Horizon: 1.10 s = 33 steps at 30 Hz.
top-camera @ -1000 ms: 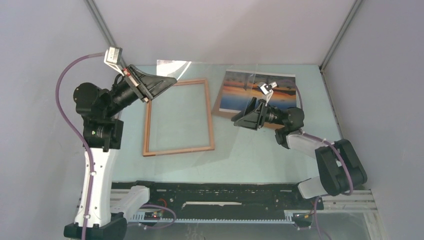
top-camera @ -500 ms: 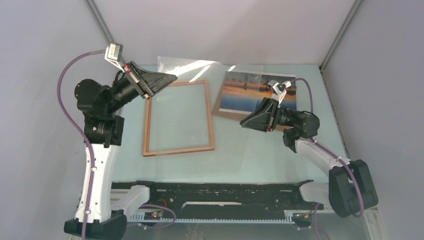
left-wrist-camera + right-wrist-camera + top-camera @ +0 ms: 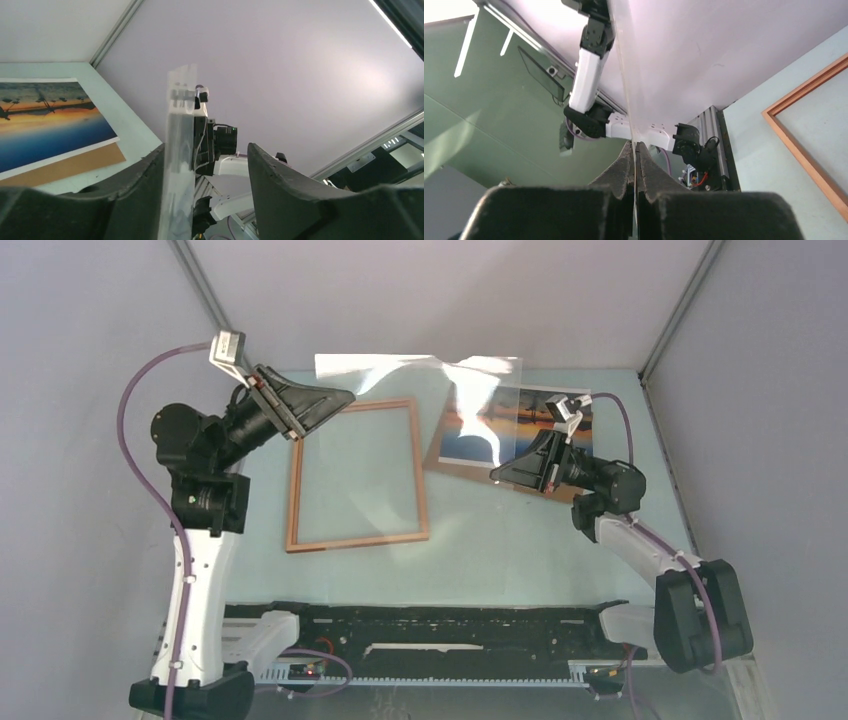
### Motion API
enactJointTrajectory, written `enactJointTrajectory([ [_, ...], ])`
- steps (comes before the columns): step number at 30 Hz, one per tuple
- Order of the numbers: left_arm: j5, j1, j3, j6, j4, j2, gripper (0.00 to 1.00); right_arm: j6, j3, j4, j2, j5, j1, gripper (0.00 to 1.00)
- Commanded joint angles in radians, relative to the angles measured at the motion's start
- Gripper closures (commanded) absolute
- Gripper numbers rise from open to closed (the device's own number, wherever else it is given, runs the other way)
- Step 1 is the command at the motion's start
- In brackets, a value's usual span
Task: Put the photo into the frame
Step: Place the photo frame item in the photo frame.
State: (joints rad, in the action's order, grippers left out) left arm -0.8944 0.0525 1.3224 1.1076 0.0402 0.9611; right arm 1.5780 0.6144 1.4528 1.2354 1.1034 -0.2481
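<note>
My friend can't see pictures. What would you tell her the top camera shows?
A clear sheet is up in the air between the left gripper and the right gripper of two robot arms. On the pale table below lie a wooden frame with nothing in it and, to its right, a sunset photo.

The frame [image 3: 358,541] lies left of the photo [image 3: 530,415], a clear sheet [image 3: 400,366] above both.
</note>
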Motion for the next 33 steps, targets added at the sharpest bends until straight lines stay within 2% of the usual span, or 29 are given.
enactJointTrajectory([
  [1, -0.042, -0.007, -0.082, -0.02, 0.036, -0.033, 0.38, 0.089, 0.025, 0.037, 0.022, -0.064, 0.037, 1.0],
  [4, -0.048, -0.007, -0.158, -0.035, 0.035, -0.059, 0.31, 0.093, 0.036, 0.037, 0.039, -0.07, 0.046, 1.0],
  [7, -0.053, -0.007, -0.233, -0.049, 0.033, -0.079, 0.2, 0.098, 0.047, 0.037, 0.052, -0.077, 0.044, 1.0],
  [9, -0.052, -0.008, -0.264, -0.063, 0.022, -0.084, 0.19, 0.102, 0.05, 0.037, 0.06, -0.078, 0.044, 1.0],
  [12, -0.054, -0.008, -0.291, -0.075, 0.014, -0.08, 0.03, 0.121, 0.05, 0.038, 0.07, -0.084, 0.051, 1.0],
  [17, -0.02, -0.015, -0.329, -0.088, -0.022, -0.076, 0.0, 0.14, 0.044, 0.037, 0.083, -0.111, 0.071, 1.0],
  [22, 0.007, -0.019, -0.379, -0.063, -0.007, -0.06, 0.0, 0.173, 0.034, 0.036, 0.125, -0.166, 0.078, 1.0],
  [24, -0.004, -0.019, -0.403, -0.044, 0.023, -0.053, 0.03, 0.175, 0.032, 0.038, 0.141, -0.183, 0.08, 1.0],
  [28, -0.028, -0.019, -0.451, -0.019, 0.088, -0.058, 0.13, 0.169, 0.033, 0.038, 0.177, -0.195, 0.096, 1.0],
  [33, -0.034, -0.02, -0.471, -0.038, 0.088, -0.068, 0.37, 0.162, 0.033, 0.046, 0.228, -0.181, 0.108, 1.0],
])
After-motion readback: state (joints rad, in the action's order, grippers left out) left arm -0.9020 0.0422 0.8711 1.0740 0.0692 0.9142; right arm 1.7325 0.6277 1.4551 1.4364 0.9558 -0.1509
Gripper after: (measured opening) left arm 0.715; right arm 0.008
